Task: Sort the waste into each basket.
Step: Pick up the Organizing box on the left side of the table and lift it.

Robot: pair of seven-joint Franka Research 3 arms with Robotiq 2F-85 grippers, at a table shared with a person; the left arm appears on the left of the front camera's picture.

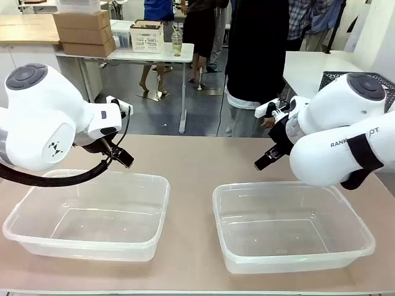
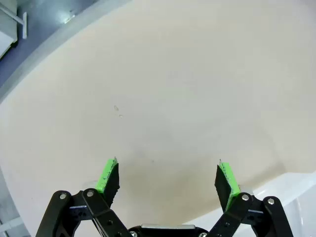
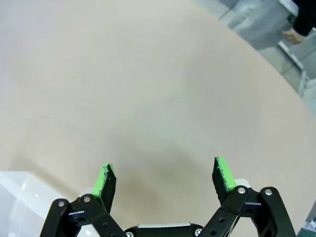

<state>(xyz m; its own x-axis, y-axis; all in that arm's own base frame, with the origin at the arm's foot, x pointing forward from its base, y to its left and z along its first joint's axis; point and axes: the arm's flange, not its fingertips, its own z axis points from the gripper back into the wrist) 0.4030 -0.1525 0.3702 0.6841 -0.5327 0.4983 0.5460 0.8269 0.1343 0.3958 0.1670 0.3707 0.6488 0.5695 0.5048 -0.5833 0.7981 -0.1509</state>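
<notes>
We judge sorting not begun: left clear plastic tub [image 1: 92, 248], right clear plastic tub [image 1: 290, 263] sit empty on beige worktop [image 1: 191, 159]. Left jaws, right jaws spread, holding nothing. Next move needs waste within reach.

Left arm [image 1: 49, 123] was glossy white all over, fat rounded housings, with a grey disc cap [image 1: 26, 75] on top and a small black emblem [image 1: 57, 148] on its flank. A black cable [image 1: 55, 180] looped under it. Right arm [image 1: 333, 160] matched it: white shell, round grey cap [image 1: 365, 86], dark lettering [image 1: 353, 140], a black strap [image 1: 365, 153] wrapped round.

Left claw [image 2: 168, 170] was black linkwork with silver screws [image 2: 62, 196] and bright green pads [image 2: 107, 175]. Right claw [image 3: 165, 170] was the same, with lime pads [image 3: 223, 173] and shiny screw heads [image 3: 60, 203].

The person [image 1: 256, 49] on the far side wore a long black top over a white hem [image 1: 242, 102].
</notes>
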